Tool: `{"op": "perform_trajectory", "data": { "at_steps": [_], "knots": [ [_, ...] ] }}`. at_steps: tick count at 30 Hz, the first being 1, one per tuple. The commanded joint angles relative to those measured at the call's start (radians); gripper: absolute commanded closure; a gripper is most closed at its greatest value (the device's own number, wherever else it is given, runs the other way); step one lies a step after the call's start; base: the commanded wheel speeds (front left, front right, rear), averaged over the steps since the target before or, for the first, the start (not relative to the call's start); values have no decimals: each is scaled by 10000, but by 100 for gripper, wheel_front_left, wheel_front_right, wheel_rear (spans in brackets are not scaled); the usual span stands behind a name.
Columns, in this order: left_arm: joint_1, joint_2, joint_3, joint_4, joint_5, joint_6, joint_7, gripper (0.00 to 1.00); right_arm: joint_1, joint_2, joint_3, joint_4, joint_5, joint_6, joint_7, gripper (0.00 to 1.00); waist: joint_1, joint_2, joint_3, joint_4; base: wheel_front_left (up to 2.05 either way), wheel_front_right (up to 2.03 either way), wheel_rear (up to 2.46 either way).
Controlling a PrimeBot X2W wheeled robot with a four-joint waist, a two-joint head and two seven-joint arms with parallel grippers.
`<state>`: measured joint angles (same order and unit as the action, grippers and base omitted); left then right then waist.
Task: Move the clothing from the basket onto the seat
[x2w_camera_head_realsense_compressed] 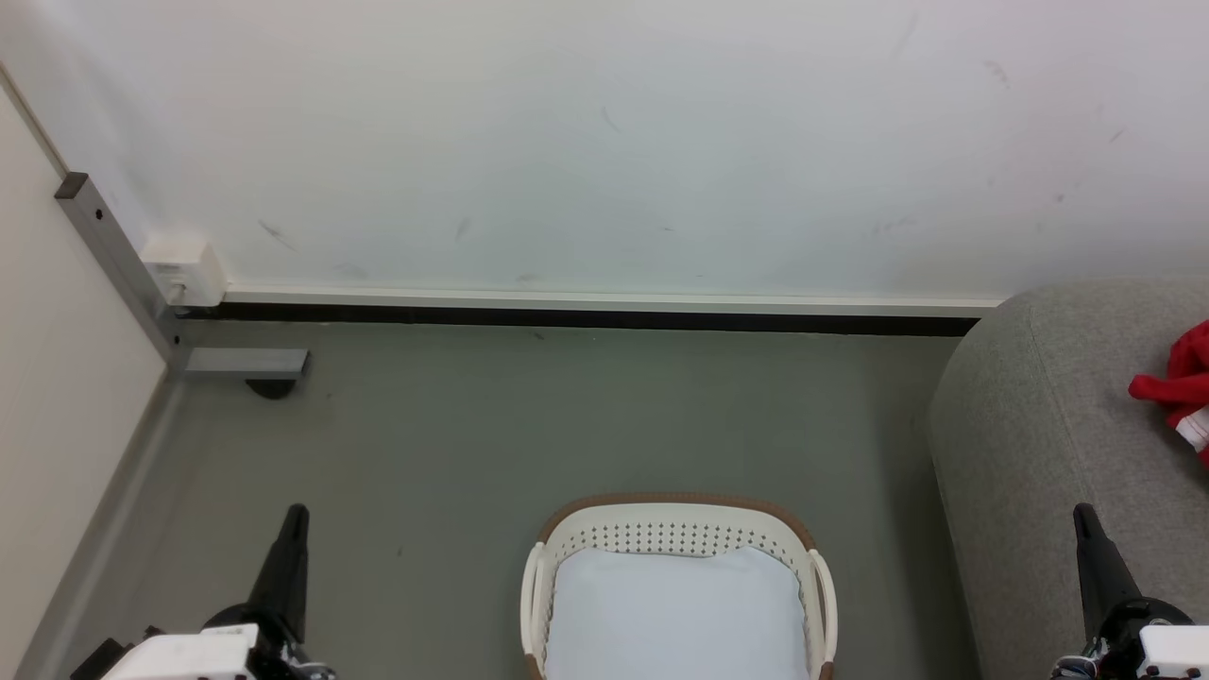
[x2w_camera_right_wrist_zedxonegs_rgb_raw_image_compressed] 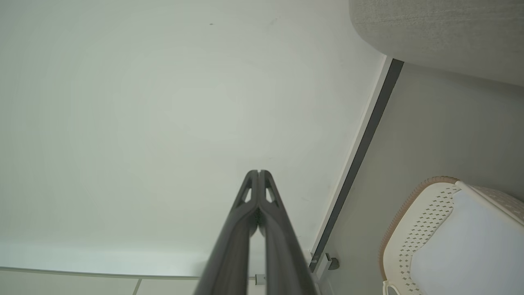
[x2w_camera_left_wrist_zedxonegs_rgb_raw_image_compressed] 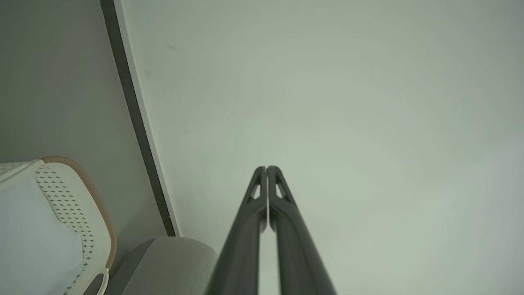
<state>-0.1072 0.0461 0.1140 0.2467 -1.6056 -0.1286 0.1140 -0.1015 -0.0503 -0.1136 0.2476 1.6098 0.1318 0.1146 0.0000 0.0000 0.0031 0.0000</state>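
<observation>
- I have the left pincer (x2w_camera_head_realsense_compressed: 296,518) at the lower left of the head view, its two dark fingers pressed together and pointing up over the grey floor (x2w_camera_head_realsense_compressed: 567,425), pinching nothing.
- In the left wrist view the left pincer (x2w_camera_left_wrist_zedxonegs_rgb_raw_image_compressed: 267,169) shows its tips meeting, with the pale wall (x2w_camera_left_wrist_zedxonegs_rgb_raw_image_compressed: 327,102) behind them.
- The right pincer (x2w_camera_head_realsense_compressed: 1084,518) sits at the lower right of the head view, fingers also pressed together, in front of the sofa (x2w_camera_head_realsense_compressed: 1039,425) and gripping nothing.
- In the right wrist view the right pincer (x2w_camera_right_wrist_zedxonegs_rgb_raw_image_compressed: 258,173) has its tips touching against the same pale wall (x2w_camera_right_wrist_zedxonegs_rgb_raw_image_compressed: 143,102).
- The laundry basket (x2w_camera_head_realsense_compressed: 675,501) stands on the floor between my two arms, at the bottom middle of the head view; its brown rim and perforated white wall face me, and a plain white cloth lies across the inside.
- The same laundry basket (x2w_camera_left_wrist_zedxonegs_rgb_raw_image_compressed: 69,205) sits at the lower left of the left wrist view and (x2w_camera_right_wrist_zedxonegs_rgb_raw_image_compressed: 430,213) at the lower right of the right wrist view.
- The red garment (x2w_camera_head_realsense_compressed: 1181,382) lies on top of the light grey sofa at the right edge of the head view, cut off by the frame, with a bit of white trim showing at its lower end. It is well apart from the basket.
- The sofa stands just right of the basket, its rounded end near the dark baseboard (x2w_camera_head_realsense_compressed: 567,318).
- A grey metal post (x2w_camera_head_realsense_compressed: 113,255) runs down the left corner, with a small white box (x2w_camera_head_realsense_compressed: 181,266) beside it on the wall.
</observation>
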Motion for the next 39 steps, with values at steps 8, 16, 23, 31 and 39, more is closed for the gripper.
{"op": "perform_trajectory", "data": {
  "at_steps": [8, 16, 23, 31, 39],
  "knots": [
    [-21, 76, 24, -41, -128, -39, 43, 100, -129, 5, -46, -55, 26, -21, 37, 100, 0, 0, 0, 0, 0, 0, 0],
    [-20, 74, 23, -42, -129, -39, 42, 100, -128, 5, -45, -53, 26, -21, 37, 100, 0, 0, 0, 0, 0, 0, 0],
    [-20, 74, 22, -41, -129, -39, 42, 100, -129, 4, -47, -54, 25, -21, 36, 100, 0, 0, 0, 0, 0, 0, 0],
    [-20, 75, 21, -41, -130, -39, 41, 100, -128, 4, -46, -54, 25, -21, 37, 100, 0, 0, 0, 0, 0, 0, 0],
    [-20, 75, 21, -42, -130, -39, 41, 100, -128, 5, -47, -54, 24, -21, 37, 100, 0, 0, 0, 0, 0, 0, 0]
  ]
}}
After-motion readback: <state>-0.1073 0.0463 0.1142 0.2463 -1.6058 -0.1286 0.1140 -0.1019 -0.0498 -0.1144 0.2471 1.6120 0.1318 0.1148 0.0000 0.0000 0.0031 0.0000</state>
